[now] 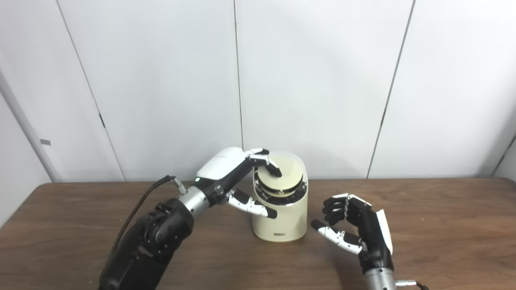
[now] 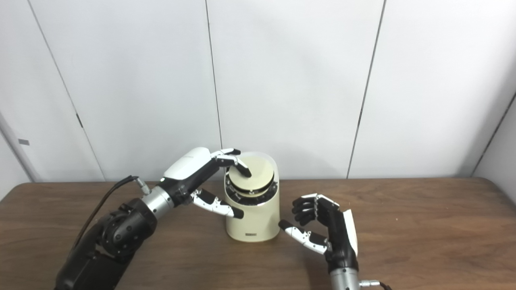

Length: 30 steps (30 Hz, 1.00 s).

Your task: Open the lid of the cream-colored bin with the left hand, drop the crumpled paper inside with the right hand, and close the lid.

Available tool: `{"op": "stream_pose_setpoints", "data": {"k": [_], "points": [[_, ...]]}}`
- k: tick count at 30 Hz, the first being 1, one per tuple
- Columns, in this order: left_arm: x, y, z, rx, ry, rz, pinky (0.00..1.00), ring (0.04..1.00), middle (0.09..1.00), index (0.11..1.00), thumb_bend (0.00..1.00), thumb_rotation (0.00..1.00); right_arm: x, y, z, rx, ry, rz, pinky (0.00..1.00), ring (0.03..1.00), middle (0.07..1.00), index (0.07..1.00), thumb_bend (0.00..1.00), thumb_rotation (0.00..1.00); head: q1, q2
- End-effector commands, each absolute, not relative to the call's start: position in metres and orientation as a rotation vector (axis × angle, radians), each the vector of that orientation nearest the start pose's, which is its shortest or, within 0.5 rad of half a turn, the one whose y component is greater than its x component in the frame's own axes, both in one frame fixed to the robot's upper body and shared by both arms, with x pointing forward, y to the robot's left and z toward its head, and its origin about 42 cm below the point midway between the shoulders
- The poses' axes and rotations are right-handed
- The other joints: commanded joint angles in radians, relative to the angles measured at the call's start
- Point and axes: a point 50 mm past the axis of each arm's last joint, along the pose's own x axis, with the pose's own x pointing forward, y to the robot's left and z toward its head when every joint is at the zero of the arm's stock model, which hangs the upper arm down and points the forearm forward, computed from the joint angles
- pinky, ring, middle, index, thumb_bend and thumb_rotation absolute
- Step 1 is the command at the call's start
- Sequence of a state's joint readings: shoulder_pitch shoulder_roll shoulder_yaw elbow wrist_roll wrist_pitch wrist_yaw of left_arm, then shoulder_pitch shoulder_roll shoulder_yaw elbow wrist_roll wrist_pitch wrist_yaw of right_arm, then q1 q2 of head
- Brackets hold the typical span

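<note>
Centrally on the brown wooden table (image 1: 443, 225) stands the cream-colored cylindrical bin (image 1: 280, 213), its round lid (image 1: 287, 171) under the left hand's (image 1: 229, 169) fingertips (image 1: 274, 170), thumb spread against the bin's side. Beside it, the right hand (image 2: 326, 229) hovers empty, fingers curled, thumb out.

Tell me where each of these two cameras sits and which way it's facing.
Left eye view: on the head, looking down and forward at the table; both arms rise from the bottom edge.
Right eye view: beside it, a little rightward, facing the same way; same arms.
Shared: cream-colored bin, left hand with fingers on its lid, right hand curled, holding nothing, beside it.
</note>
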<state>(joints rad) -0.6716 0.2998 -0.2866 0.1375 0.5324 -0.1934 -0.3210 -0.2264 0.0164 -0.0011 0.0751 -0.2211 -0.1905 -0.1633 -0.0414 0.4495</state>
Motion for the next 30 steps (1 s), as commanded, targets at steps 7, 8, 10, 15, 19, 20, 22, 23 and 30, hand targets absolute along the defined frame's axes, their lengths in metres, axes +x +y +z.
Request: {"op": "stream_pose_setpoints", "data": {"k": [7, 8, 10, 15, 19, 20, 22, 23, 30], "points": [[0.440, 0.163, 0.302, 1.129, -0.721, -0.527, 0.82, 0.905, 0.704, 0.702, 0.89, 0.39, 0.357, -0.185, 0.183, -0.159, -0.446, -0.101, 0.38, 0.442, 0.486, 0.496, 0.52, 0.00, -0.001, -0.001], [0.440, 0.163, 0.302, 1.141, -0.728, -0.526, 0.83, 0.905, 0.703, 0.702, 0.89, 0.39, 0.357, -0.185, 0.183, -0.160, -0.446, -0.101, 0.38, 0.441, 0.485, 0.497, 0.52, 0.00, -0.001, 0.003], [0.440, 0.163, 0.302, 1.160, -0.737, -0.522, 0.87, 0.899, 0.694, 0.696, 0.90, 0.38, 0.357, -0.185, 0.184, -0.160, -0.445, -0.101, 0.38, 0.441, 0.485, 0.497, 0.52, 0.00, -0.001, 0.003], [0.439, 0.162, 0.299, 1.198, -0.745, -0.512, 0.92, 0.897, 0.689, 0.694, 0.92, 0.35, 0.357, -0.185, 0.183, -0.153, -0.443, -0.101, 0.38, 0.445, 0.485, 0.495, 0.52, 0.00, 0.000, 0.003], [0.438, 0.163, 0.298, 1.221, -0.743, -0.512, 0.95, 0.903, 0.693, 0.698, 0.91, 0.35, 0.357, -0.184, 0.183, -0.149, -0.444, -0.096, 0.38, 0.441, 0.486, 0.497, 0.52, 0.00, 0.000, 0.005], [0.438, 0.163, 0.297, 1.228, -0.744, -0.513, 0.95, 0.903, 0.694, 0.698, 0.91, 0.35, 0.357, -0.184, 0.183, -0.150, -0.444, -0.096, 0.38, 0.440, 0.486, 0.498, 0.52, 0.00, 0.000, 0.004], [0.437, 0.163, 0.296, 1.245, -0.747, -0.514, 0.95, 0.904, 0.696, 0.701, 0.91, 0.37, 0.357, -0.183, 0.183, -0.152, -0.445, -0.096, 0.38, 0.439, 0.484, 0.500, 0.52, 0.00, -0.001, 0.004], [0.437, 0.162, 0.295, 1.255, -0.752, -0.515, 0.95, 0.904, 0.696, 0.703, 0.91, 0.37, 0.357, -0.183, 0.183, -0.153, -0.446, -0.096, 0.38, 0.440, 0.484, 0.500, 0.52, 0.00, -0.002, 0.005], [0.436, 0.159, 0.289, 1.369, -0.759, -0.526, 0.94, 0.895, 0.711, 0.713, 0.90, 0.35, 0.355, -0.182, 0.185, -0.148, -0.442, -0.098, 0.38, 0.443, 0.484, 0.497, 0.52, 0.00, -0.004, 0.010]]}}
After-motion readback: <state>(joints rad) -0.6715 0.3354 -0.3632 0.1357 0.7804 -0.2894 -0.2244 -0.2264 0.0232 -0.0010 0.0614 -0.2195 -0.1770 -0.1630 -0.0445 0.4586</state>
